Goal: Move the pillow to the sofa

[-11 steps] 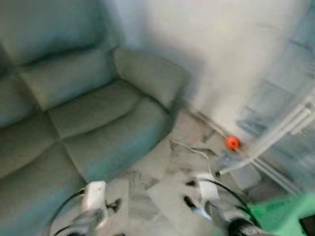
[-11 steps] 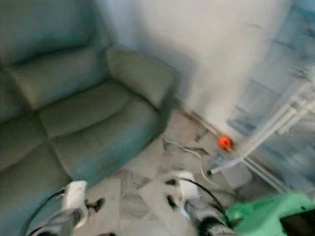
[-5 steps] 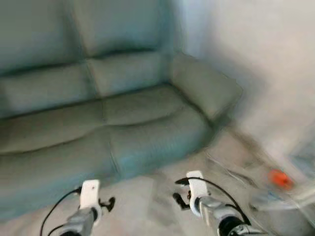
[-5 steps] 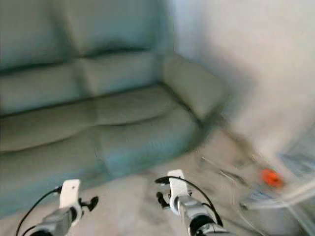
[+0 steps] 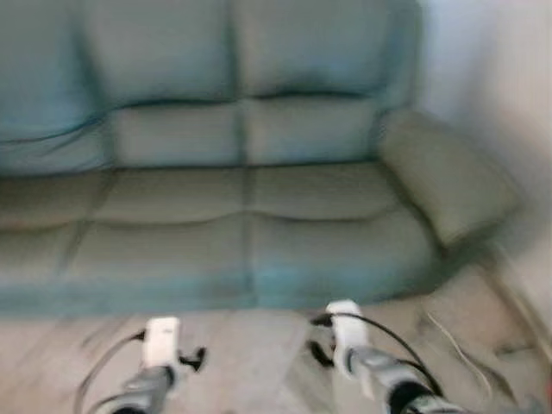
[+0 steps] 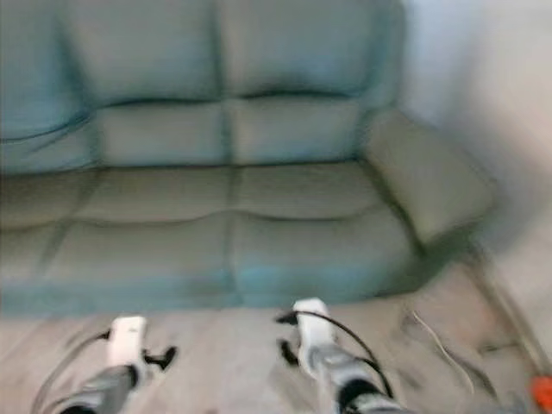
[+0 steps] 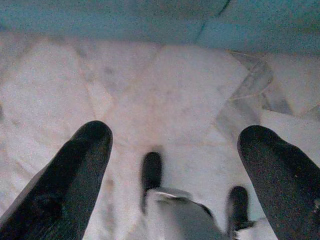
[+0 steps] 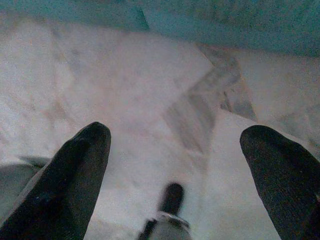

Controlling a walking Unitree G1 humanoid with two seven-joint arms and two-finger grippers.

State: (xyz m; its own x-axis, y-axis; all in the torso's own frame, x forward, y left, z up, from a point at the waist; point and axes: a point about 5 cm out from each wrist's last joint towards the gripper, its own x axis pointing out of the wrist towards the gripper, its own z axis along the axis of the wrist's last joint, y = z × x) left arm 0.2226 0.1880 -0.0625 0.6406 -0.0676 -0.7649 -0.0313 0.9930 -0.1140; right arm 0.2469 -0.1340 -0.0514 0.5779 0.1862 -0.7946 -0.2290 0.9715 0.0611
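Facing sofa straight on, picture blurring. Both arms hanging low over marble floor. My left gripper spreading wide, holding nothing. Right gripper same, gaping over floor. Can't tell where pillow is. Cable lying on floor, right.

We face a grey-green sofa with padded back cushions and a wide armrest at its right end. Pale marble-patterned floor runs along its base. A plain light wall rises beside the armrest. Views are blurred.
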